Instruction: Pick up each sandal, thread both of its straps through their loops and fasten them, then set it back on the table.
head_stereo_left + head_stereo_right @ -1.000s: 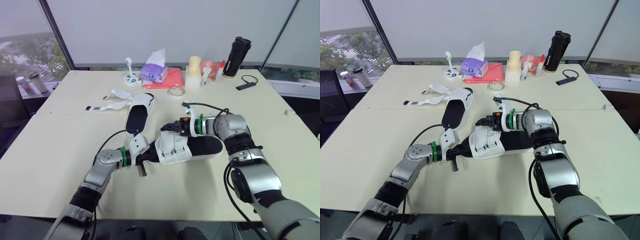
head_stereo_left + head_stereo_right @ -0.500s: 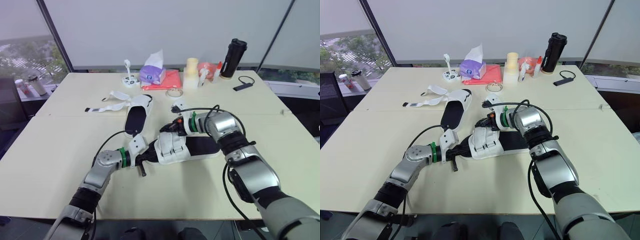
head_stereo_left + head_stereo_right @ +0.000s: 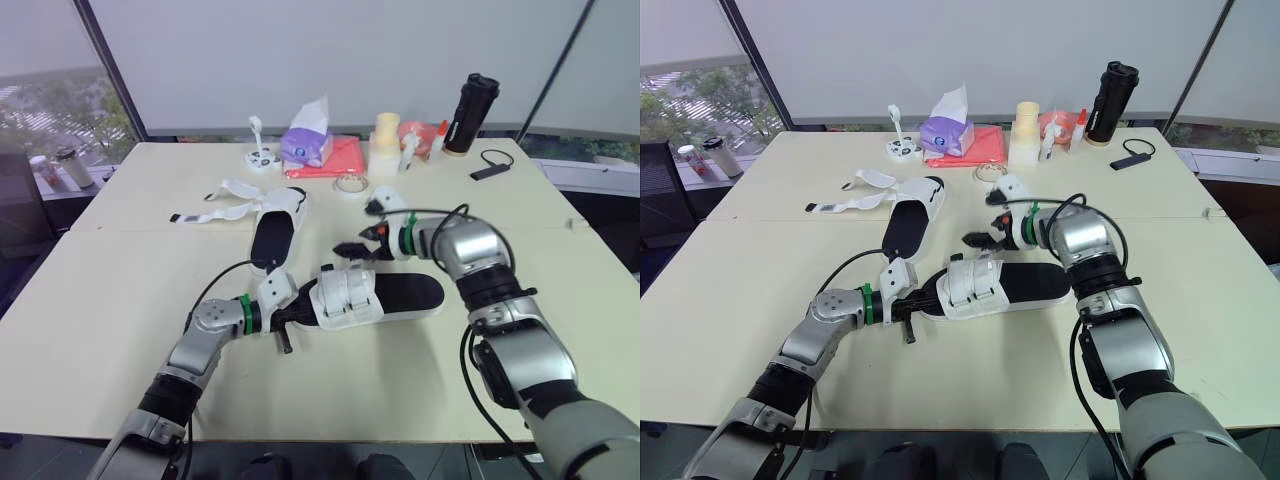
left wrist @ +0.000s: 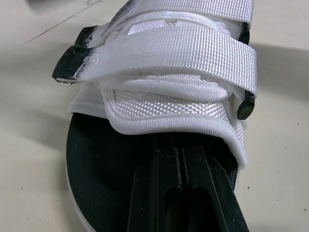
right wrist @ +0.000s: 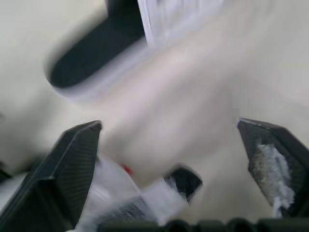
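A white-strapped sandal (image 3: 345,295) with a black insole lies on the table (image 3: 100,290) in front of me, both straps closed across its top (image 4: 164,72). My left gripper (image 3: 285,318) is shut on its toe end, fingers (image 4: 178,193) lying along the insole under the straps. My right gripper (image 3: 350,250) hovers just beyond the sandal, open and holding nothing, its fingers (image 5: 72,164) spread wide. The second sandal (image 3: 272,232) lies farther back on the left, its straps undone and trailing to the left (image 3: 215,208).
Along the far edge stand a purple tissue pack (image 3: 308,145) on a red cloth (image 3: 340,160), a cream cup (image 3: 384,145), a black bottle (image 3: 472,112) and a phone (image 3: 490,172). A tape ring (image 3: 349,184) lies near the right gripper.
My right gripper has opened, let go of the sandal's strap and drawn back from it. The sandal still lies as it did on the table. The left gripper has kept its hold.
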